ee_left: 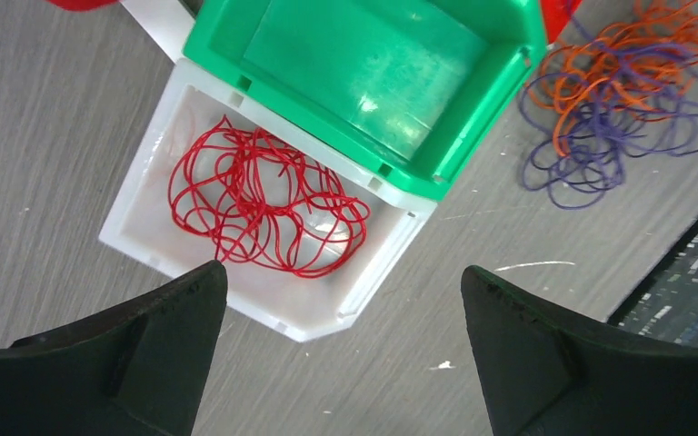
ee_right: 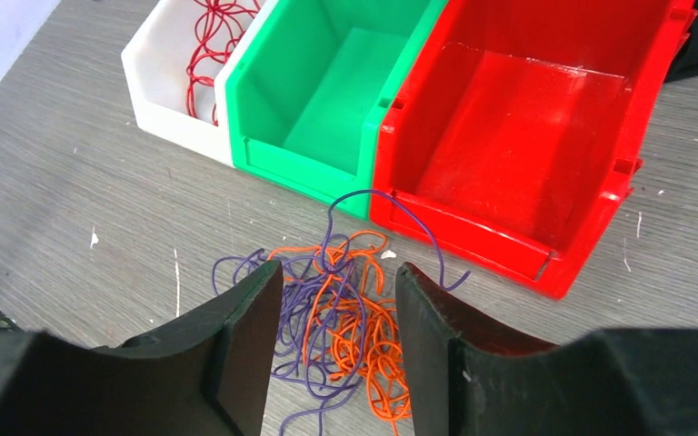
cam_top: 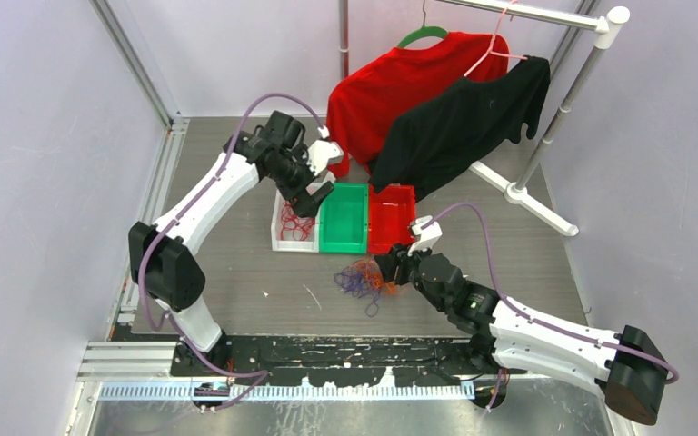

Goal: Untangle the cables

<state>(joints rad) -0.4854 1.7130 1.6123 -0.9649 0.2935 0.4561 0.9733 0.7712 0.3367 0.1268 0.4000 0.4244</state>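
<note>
Cables lie in two places on the tabletop (cam_top: 236, 272). The red cables (ee_left: 264, 204) sit as a loose coil on the floor of the white bin (ee_left: 136, 204), the leftmost of three bins standing side by side near the middle of the tabletop. The green bin (ee_left: 473, 136) touches it on the right and the red bin (ee_right: 509, 118) stands beyond that. The orange and purple tangle (ee_right: 345, 318) rests on the bare surface just in front of the green and red bins, toward the near edge and about midway between the left and right edges.

The left gripper (ee_left: 341, 272) hangs above the white bin with its fingers (ee_left: 145, 363) spread wide and nothing between them. The red coil lies below, clear of both tips.

The right gripper (ee_right: 338, 272) is low over the tangle, its fingers (ee_right: 236, 354) partly parted with a plain gap. Orange and purple strands show in that gap and spill past both tips, and no strand is seen pinched. One purple loop arches up out of the pile toward the front wall of the red bin.
</note>
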